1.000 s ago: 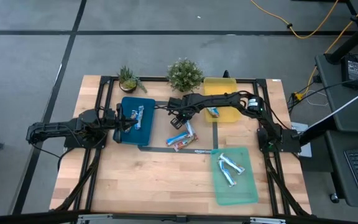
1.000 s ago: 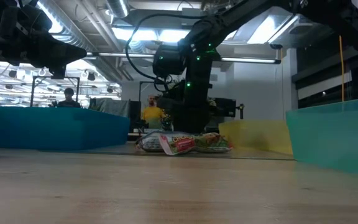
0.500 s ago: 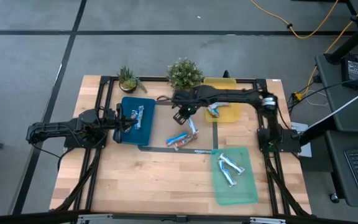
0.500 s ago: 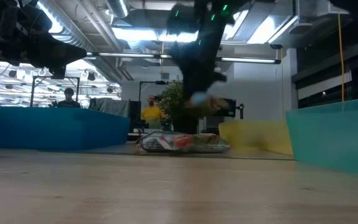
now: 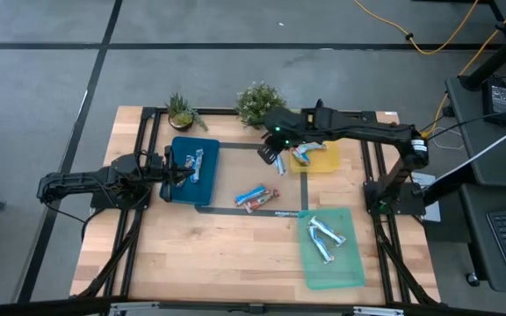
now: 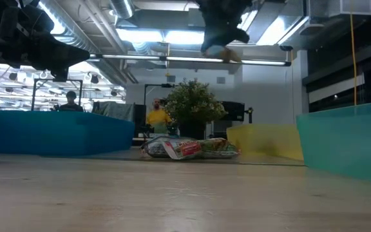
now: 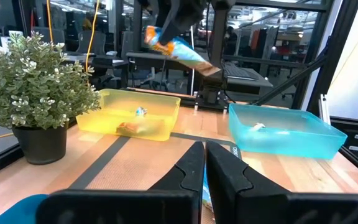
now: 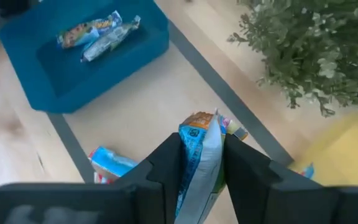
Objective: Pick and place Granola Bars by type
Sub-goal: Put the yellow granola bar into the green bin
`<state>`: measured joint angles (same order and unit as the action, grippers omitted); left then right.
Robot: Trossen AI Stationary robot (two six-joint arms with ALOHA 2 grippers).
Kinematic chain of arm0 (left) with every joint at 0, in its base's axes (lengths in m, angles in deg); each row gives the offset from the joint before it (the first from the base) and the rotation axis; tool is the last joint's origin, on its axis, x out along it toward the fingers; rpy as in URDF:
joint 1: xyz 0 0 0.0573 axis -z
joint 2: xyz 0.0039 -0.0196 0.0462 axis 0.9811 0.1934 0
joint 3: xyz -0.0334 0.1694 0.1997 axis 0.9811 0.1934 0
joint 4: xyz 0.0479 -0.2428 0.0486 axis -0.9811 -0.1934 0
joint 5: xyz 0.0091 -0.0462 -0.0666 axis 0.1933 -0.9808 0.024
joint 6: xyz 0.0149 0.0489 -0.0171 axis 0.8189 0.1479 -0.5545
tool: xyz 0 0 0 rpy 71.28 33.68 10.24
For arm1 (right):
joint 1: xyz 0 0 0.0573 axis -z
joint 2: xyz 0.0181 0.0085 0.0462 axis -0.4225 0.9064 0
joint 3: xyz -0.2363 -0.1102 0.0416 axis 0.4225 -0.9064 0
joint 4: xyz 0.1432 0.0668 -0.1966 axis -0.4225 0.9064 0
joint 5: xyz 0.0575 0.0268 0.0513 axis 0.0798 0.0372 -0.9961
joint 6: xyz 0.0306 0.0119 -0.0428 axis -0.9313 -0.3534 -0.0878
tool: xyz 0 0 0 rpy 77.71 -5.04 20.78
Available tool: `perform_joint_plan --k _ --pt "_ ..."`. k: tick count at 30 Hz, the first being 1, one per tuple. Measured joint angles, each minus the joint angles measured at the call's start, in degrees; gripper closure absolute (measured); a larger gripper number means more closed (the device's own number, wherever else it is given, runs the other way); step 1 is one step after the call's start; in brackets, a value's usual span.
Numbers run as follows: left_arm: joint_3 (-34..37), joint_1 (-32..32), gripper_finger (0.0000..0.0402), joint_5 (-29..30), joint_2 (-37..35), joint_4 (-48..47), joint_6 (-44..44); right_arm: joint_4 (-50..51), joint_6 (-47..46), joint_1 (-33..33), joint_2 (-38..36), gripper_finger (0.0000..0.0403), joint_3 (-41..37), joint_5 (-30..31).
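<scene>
My right gripper (image 5: 271, 154) hangs high over the table between the blue tray (image 5: 207, 189) and the yellow tray (image 5: 323, 164), shut on a blue and orange granola bar (image 8: 199, 152). The left wrist view shows that bar (image 7: 178, 48) in the air. Two more bars (image 5: 255, 198) lie flat on the wood at mid-table. Other bars lie in the blue tray (image 5: 191, 163), the yellow tray (image 5: 303, 156) and the green tray (image 5: 325, 235). My left gripper (image 5: 177, 172) waits over the blue tray, shut and holding nothing (image 7: 204, 168). My right gripper pinches the blue and orange bar between its two fingers (image 8: 166, 165), coming from above and pointing down. The fingers sit near the bar's upper end (image 7: 156, 36). The bar is lifted clear of the table and hangs tilted, its free end (image 7: 205, 67) lower.
Two potted plants stand at the far edge, a small one (image 5: 183, 111) and a bushy one (image 5: 259, 103) close behind my right gripper. The green tray (image 5: 351, 274) sits at the near right. Bare wood lies along the near side. People show in the room beyond.
My right gripper has risen from the pile at mid-table, carrying one bar lifted clear, and has hardly moved sideways. Two bars stay on the wood where three lay.
</scene>
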<state>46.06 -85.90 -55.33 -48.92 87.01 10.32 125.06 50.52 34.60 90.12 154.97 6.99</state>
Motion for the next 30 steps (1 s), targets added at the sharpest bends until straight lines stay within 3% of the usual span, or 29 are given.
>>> perform_joint_plan --k 13,22,30 --pt "0.0 0.0 0.0394 0.0 0.0 0.0 0.0 12.8 0.2 -8.3 -5.4 0.0289 -0.1 1.4" --pt "0.0 0.0 0.0393 0.0 0.0 0.0 0.0 13.7 -0.1 -14.0 -9.4 0.0289 -0.1 1.3" --pt "0.0 0.0 0.0394 0.0 0.0 0.0 0.0 19.3 -8.3 -26.9 -13.9 0.0289 0.0 -3.8"
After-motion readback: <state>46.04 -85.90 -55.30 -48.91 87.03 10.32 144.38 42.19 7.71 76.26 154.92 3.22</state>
